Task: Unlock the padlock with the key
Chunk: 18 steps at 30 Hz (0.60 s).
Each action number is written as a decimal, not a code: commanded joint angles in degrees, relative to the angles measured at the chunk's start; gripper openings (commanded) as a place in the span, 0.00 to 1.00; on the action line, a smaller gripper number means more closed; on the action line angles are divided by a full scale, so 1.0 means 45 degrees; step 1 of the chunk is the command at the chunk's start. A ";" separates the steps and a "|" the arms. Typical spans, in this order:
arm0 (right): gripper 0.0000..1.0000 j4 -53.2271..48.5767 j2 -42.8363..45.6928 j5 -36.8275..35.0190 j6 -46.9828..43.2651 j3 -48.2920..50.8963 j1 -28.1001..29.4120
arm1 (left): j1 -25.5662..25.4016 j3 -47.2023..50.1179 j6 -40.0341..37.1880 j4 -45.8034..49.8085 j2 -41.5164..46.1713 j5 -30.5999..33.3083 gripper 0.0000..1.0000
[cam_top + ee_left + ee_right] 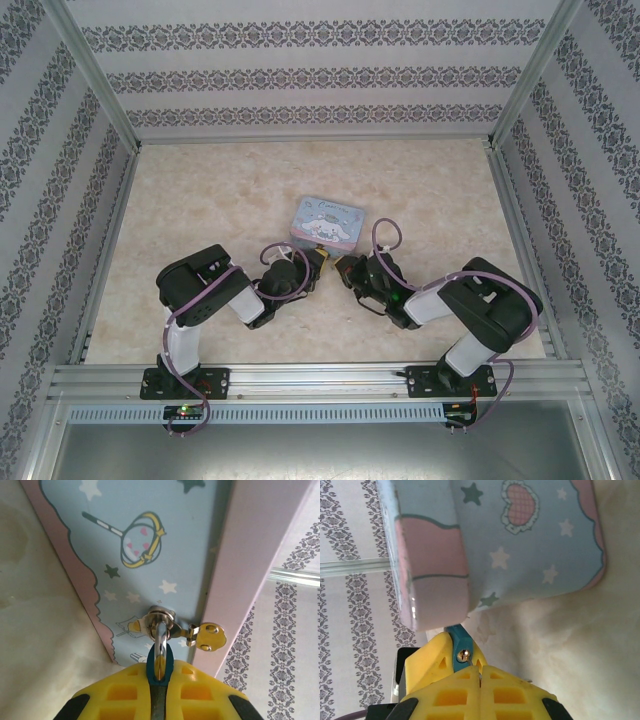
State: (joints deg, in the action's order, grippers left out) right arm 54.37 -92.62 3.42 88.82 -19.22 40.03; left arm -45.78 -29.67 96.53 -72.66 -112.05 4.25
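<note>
Pinching the teal, shiny-shackled padlock hung on the pastel tin is the left gripper, right gripper squeezed shut beside it.

Your left arm and right arm are black with white lower links and purple cables; pincer fingers are yellow, grid-moulded.

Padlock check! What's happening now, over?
Left gripper shut on padlock, shackle through clasp on tin. Right gripper shut at padlock; key too tiny to tell. Tin crowds both.
</note>
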 commanded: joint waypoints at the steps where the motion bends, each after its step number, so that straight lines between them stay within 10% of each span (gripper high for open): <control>1: 0.00 0.0407 -0.0175 -0.0197 0.0029 -0.0473 0.0137 | -0.0237 -0.0165 0.0130 -0.1062 -0.0116 0.0217 0.00; 18: 0.00 0.0413 -0.0073 0.0055 -0.0065 -0.0718 0.0059 | -0.0296 -0.0279 0.0148 -0.1139 -0.0358 0.0188 0.00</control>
State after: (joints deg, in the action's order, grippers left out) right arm 53.89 -93.21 3.44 88.79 -20.51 39.99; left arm -45.80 -29.89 96.55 -73.03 -112.71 5.89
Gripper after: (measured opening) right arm 0.065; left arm 0.098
